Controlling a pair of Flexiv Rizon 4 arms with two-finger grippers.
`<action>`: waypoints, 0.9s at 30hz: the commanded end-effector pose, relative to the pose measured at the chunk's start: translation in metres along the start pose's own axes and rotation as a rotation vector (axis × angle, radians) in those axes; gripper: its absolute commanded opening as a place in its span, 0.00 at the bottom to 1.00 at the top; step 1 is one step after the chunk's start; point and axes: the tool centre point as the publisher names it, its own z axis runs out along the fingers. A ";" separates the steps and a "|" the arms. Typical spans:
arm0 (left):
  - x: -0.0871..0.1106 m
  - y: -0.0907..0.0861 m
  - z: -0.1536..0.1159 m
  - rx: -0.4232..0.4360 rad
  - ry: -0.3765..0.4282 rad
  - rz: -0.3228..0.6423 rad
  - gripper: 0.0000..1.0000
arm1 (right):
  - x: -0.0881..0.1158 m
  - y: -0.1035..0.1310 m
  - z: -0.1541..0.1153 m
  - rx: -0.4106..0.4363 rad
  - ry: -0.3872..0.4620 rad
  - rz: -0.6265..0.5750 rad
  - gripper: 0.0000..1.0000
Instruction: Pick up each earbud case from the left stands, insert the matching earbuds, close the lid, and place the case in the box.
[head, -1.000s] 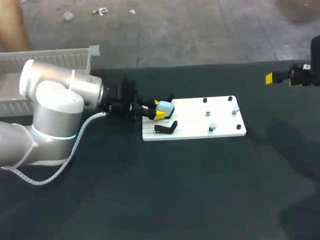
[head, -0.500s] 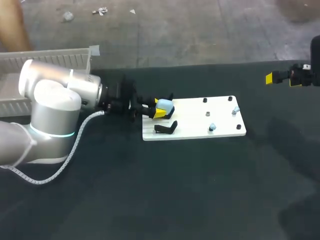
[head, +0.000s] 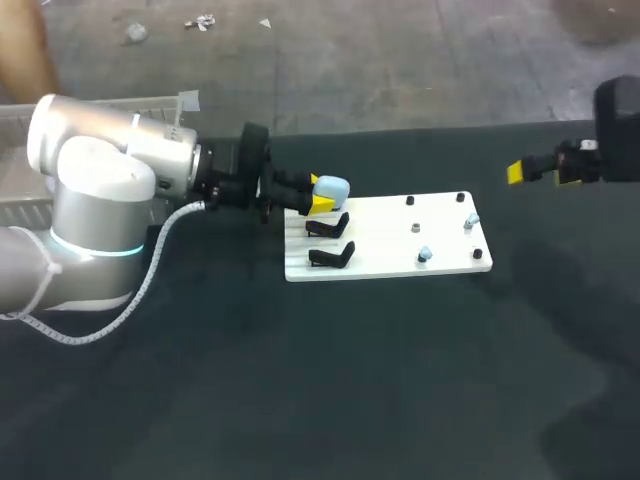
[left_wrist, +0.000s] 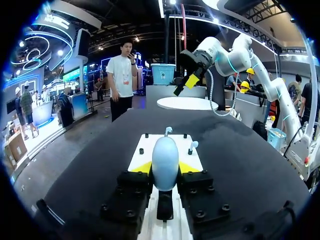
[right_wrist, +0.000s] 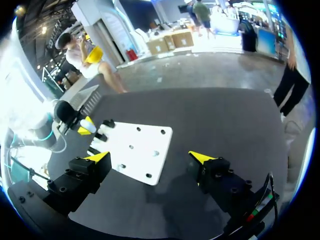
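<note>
Our left gripper (left_wrist: 165, 168) is pinched on the pale blue earbud case (left_wrist: 165, 160). One yellow tip presses each flank, and the rounded case stands upright between them, its top poking out ahead of the fingers.

In the head view, the case hangs just above the farther of the two black stands (head: 328, 226) and is apart from it. It is over the left end of the white board (head: 400, 265). The nearer stand (head: 332, 257) sits just beside the farther one on the same end of the board. Toward the board's right end, one small pale blue earbud (head: 424, 256) stands on its peg, with another earbud (head: 470, 221) a little farther back. Both are well apart from the held case.

The white box (head: 150, 104) sits at the far left of the dark table (head: 300, 400), behind our left arm (head: 100, 200).

Our right gripper (right_wrist: 150, 157) has its fingers spread wide. It hangs over the table's far right side, well away from the board and the case.
</note>
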 end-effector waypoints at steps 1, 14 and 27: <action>-0.017 -0.001 0.009 -0.013 0.019 0.015 0.00 | 0.003 0.024 0.024 0.007 0.002 -0.009 1.00; -0.047 0.010 0.047 0.041 0.014 0.093 0.00 | 0.017 0.078 0.056 -0.046 0.087 -0.080 1.00; -0.057 -0.007 0.064 0.101 -0.011 0.136 0.00 | 0.013 0.094 0.076 -0.071 0.125 -0.118 1.00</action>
